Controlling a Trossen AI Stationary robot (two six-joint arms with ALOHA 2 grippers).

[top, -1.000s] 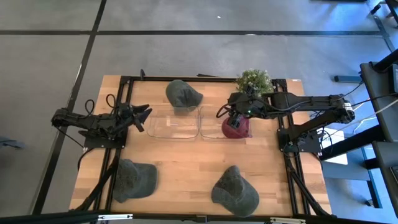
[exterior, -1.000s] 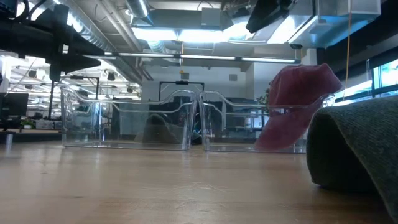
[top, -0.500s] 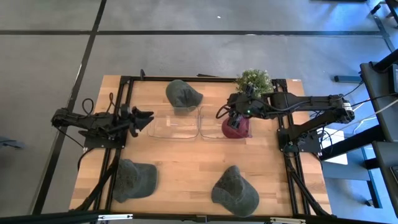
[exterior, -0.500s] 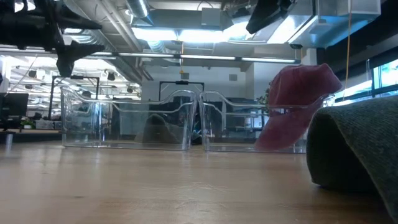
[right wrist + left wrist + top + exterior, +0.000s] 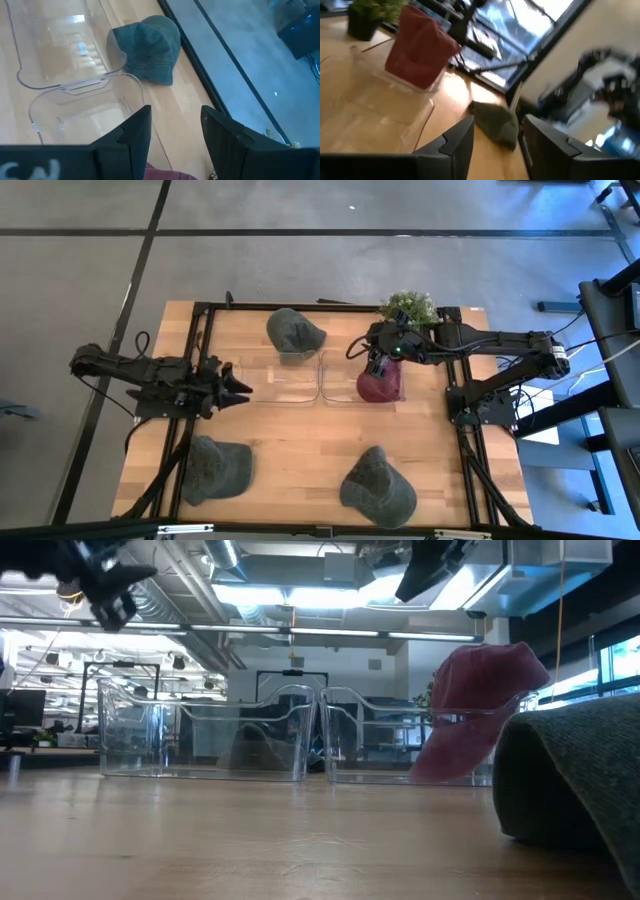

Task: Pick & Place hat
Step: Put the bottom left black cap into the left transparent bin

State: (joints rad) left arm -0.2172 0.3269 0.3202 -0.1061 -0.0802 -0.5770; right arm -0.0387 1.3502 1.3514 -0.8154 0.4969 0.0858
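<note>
A dark red hat stands in the right end of the right clear bin, its top rising above the rim. My right gripper hovers open just above it, and the hat's edge shows below the fingers. My left gripper is open in the air at the left bin's near left corner, pointing toward the table's right.
The left clear bin sits beside the right one. Three green hats lie on the table: far, near left, near right. A potted plant stands behind the right arm.
My left arm has swung its gripper from the left bin's left end toward the table's near edge, and the gripper has risen in the low view. My right gripper has drawn back a little toward the far edge. The red hat has stayed put.
</note>
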